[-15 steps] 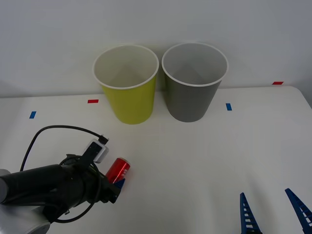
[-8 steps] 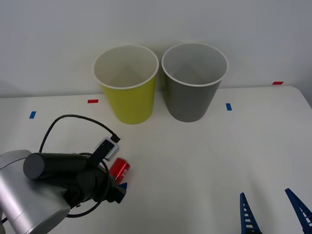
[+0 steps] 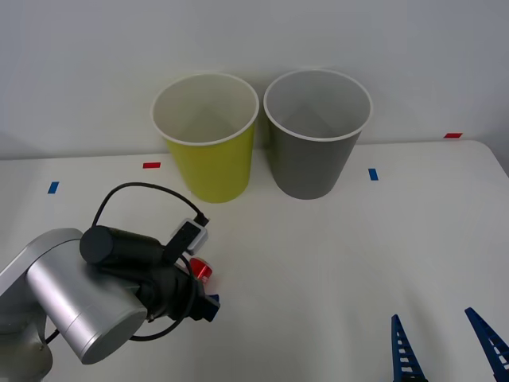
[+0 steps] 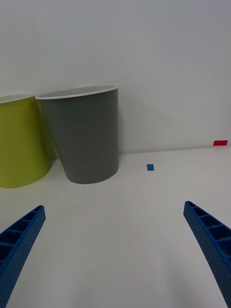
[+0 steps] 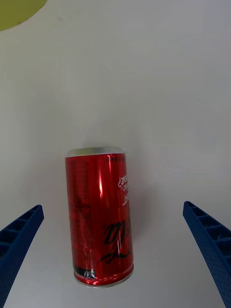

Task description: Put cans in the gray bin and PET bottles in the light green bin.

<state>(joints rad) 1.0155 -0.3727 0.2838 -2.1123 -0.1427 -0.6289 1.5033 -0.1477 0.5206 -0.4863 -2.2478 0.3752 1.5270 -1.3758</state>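
A small red can (image 5: 98, 216) with silver ends lies on its side on the white table. My left gripper (image 5: 113, 211) hangs over it, open, with a blue finger on either side and neither touching. In the front view the left wrist covers most of the can (image 3: 201, 272). The light green bin (image 3: 211, 159) and the gray bin (image 3: 314, 155) stand upright side by side at the back by the wall. My right gripper (image 3: 441, 350) waits open at the front right, facing the gray bin (image 4: 89, 139). PET bottles are out of view.
Small tape marks lie on the table: red (image 3: 151, 165) and blue (image 3: 53, 188) at the left, blue (image 3: 373, 173) and red (image 3: 452, 135) at the right. A black cable (image 3: 135, 191) loops above the left wrist. Open table lies between the can and the bins.
The left arm has moved to the right and turned its wrist down over the can, hiding most of it in the front view. The can, the bins and the right gripper have not moved.
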